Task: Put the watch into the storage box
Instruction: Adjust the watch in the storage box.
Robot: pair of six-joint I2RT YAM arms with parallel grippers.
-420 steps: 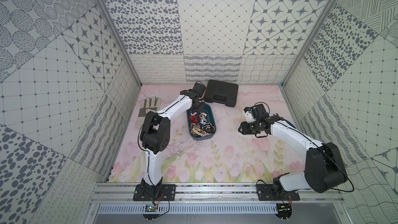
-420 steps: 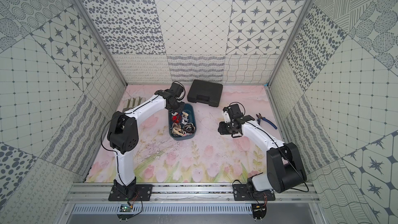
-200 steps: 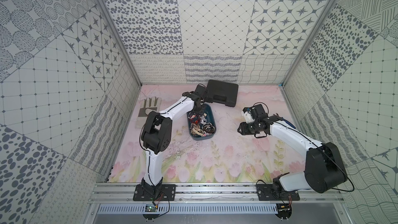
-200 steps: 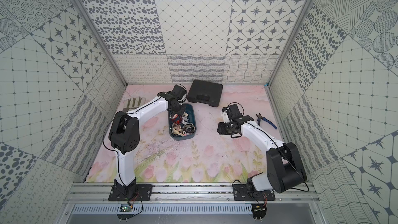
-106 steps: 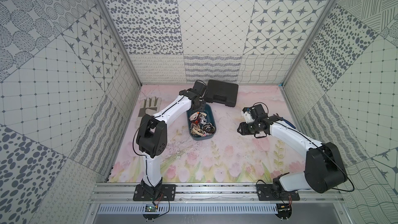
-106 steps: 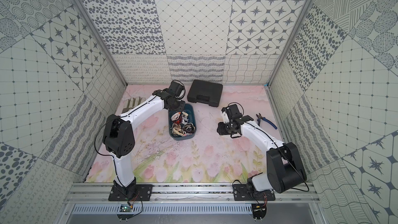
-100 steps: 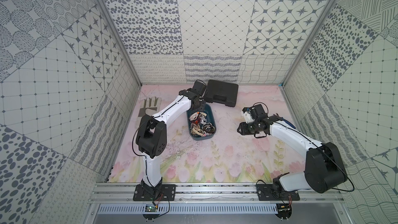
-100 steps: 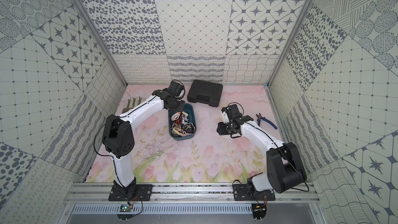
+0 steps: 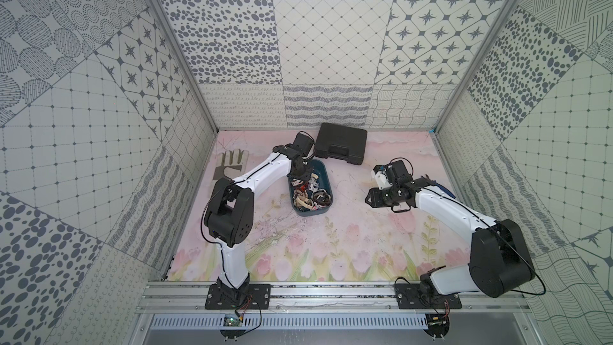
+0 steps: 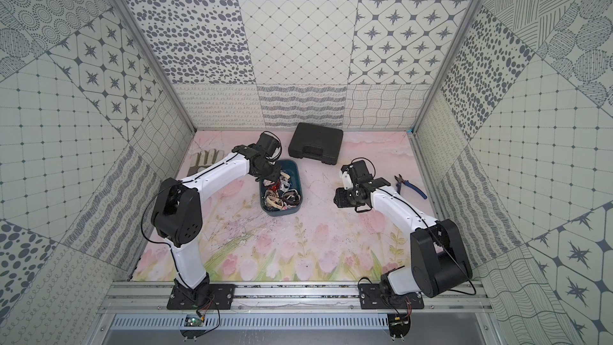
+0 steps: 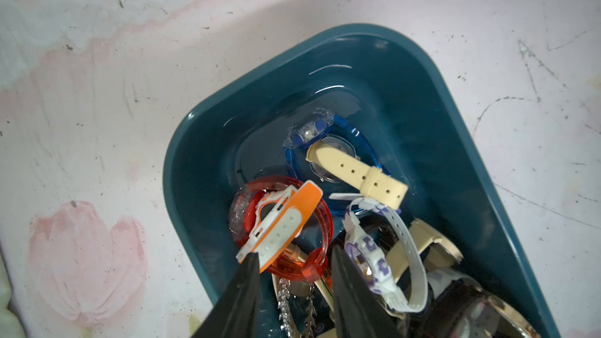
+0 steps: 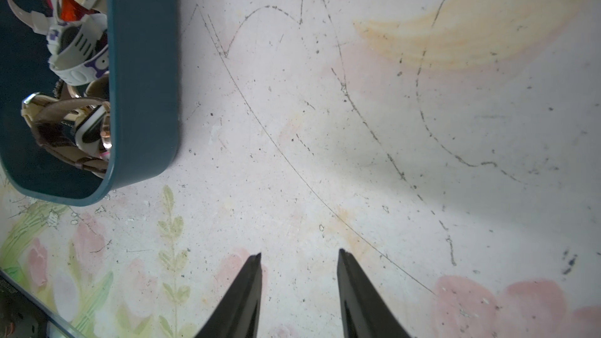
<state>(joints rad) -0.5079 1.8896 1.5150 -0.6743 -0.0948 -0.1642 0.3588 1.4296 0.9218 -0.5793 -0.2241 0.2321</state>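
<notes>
the orange-white watch sits in the box atop other watches, strap touching left tool, half open, nothing clearly pinched; right tool half open, empty. Prob light, floppy, slick; grab the strap imo.

Left arm | elbow joint slid toward frame's left, away from storage box, in both top views | within 1 second
</notes>
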